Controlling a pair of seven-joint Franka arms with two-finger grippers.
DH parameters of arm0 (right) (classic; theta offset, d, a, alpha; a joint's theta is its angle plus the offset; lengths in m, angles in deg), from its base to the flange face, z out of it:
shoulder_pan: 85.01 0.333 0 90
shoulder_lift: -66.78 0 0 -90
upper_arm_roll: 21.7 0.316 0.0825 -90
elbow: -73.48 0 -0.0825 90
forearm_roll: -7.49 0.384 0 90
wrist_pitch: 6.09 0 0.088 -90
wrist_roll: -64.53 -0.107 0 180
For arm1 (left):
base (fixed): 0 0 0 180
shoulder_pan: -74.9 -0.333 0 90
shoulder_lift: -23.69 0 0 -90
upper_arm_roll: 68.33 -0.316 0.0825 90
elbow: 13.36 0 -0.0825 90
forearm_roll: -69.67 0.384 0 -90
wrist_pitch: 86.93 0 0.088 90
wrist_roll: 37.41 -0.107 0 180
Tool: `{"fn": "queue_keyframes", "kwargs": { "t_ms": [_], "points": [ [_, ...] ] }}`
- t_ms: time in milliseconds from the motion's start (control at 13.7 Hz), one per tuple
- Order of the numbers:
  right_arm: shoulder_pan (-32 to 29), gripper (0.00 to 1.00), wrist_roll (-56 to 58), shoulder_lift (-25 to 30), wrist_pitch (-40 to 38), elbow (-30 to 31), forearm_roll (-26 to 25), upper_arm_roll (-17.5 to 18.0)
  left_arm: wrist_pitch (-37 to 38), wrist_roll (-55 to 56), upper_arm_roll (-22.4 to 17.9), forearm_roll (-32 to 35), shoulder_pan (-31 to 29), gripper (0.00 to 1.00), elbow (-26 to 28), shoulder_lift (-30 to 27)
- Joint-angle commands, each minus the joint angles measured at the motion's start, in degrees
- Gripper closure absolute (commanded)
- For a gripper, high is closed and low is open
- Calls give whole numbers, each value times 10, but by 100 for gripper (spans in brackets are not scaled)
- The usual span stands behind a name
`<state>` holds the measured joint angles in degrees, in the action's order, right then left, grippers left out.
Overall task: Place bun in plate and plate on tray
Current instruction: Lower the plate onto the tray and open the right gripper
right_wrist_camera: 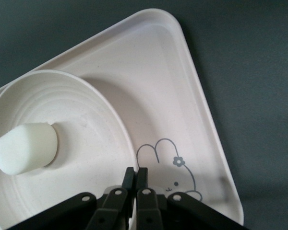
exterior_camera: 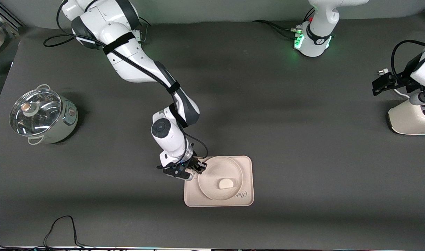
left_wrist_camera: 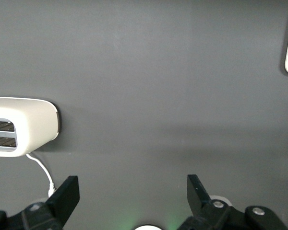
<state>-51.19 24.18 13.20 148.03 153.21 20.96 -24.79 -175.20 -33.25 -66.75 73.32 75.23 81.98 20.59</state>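
The round cream plate [exterior_camera: 212,162] is on the cream-pink tray [exterior_camera: 246,166], covering most of it. The white half-moon bun [exterior_camera: 226,183] lies in the plate. My right gripper [exterior_camera: 199,166] is shut on the plate's rim at the edge toward the right arm's end. The right wrist view shows its fingers pinching that rim [right_wrist_camera: 135,173], with the plate [right_wrist_camera: 86,100], the bun [right_wrist_camera: 25,147] and the tray's rabbit drawing [right_wrist_camera: 175,167]. My left gripper [exterior_camera: 381,83] waits open and empty over the left arm's end of the table, also in the left wrist view [left_wrist_camera: 133,191].
A cream-white pot with a glass lid [exterior_camera: 41,116] stands at the right arm's end. A white toaster [exterior_camera: 412,116] stands at the left arm's end under the left gripper, seen in the left wrist view [left_wrist_camera: 19,125]. A black cable [exterior_camera: 64,226] lies near the front edge.
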Motion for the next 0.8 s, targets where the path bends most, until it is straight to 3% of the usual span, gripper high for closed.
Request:
{"fn": "queue_keyframes", "kwargs": {
  "t_ms": [0,146,292,438,730],
  "points": [
    [-1,58,11,-9,0,-21,18,2,1,-9,-3,-2,0,0,-1,-3],
    [-2,0,11,-4,0,-21,17,2,-3,0,-3,-4,1,0,0,-5],
    [-2,0,10,5,-13,-19,18,2,-3,1,-3,-7,4,0,2,-8],
    [-2,0,9,35,-70,-19,17,1,-15,7,-1,-11,6,0,39,-34],
    [-14,0,10,159,-298,-20,6,-19,-22,14,-2,-37,6,0,89,-71]
  ]
}}
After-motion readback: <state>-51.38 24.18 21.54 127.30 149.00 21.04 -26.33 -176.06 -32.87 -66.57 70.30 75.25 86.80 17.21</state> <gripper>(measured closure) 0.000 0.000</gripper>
